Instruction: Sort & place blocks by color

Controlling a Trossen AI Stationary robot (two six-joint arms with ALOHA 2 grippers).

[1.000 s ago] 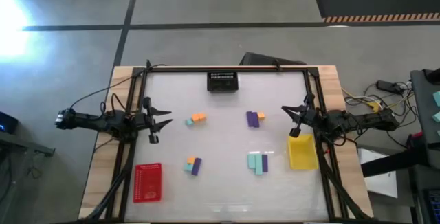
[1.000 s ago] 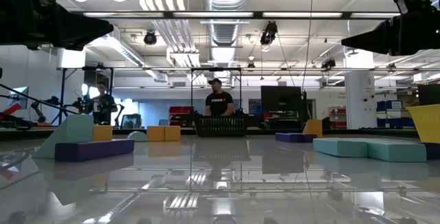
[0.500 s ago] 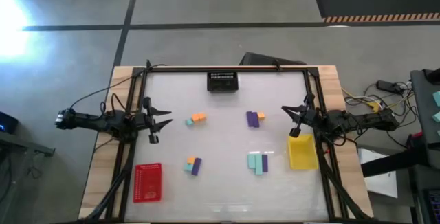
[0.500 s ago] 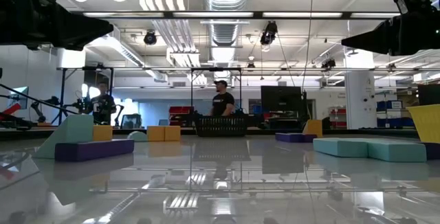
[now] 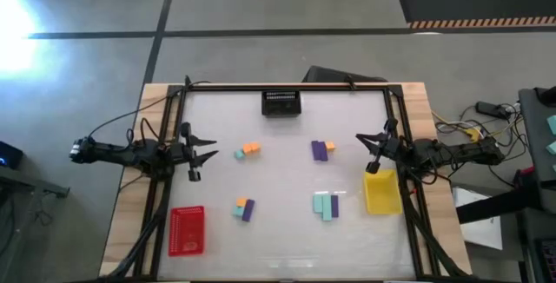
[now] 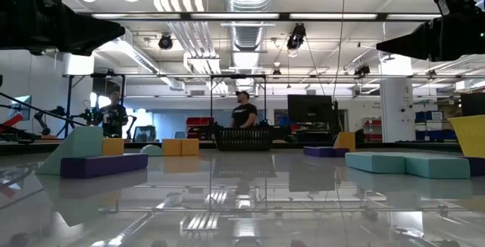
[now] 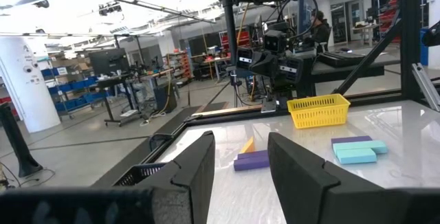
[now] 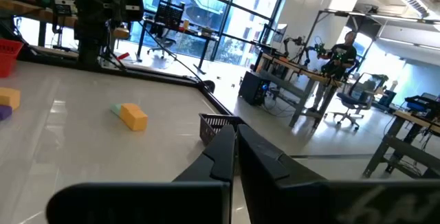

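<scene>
The blocks (image 5: 325,205) lie in four small clusters across the middle of the table (image 5: 287,248) — the left gripper (image 5: 212,154), fingers parted and empty, held level at mid-left, the right gripper (image 5: 360,140) pinched together at mid-right above the yellow tray (image 5: 382,193).

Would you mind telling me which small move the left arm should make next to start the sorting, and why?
Probably the left gripper should reach toward the nearest pair, the orange block touching a teal block. Its fingers stand apart and hold nothing, no block lies in the red tray or the yellow tray, and the right gripper waits shut by the right edge.
</scene>
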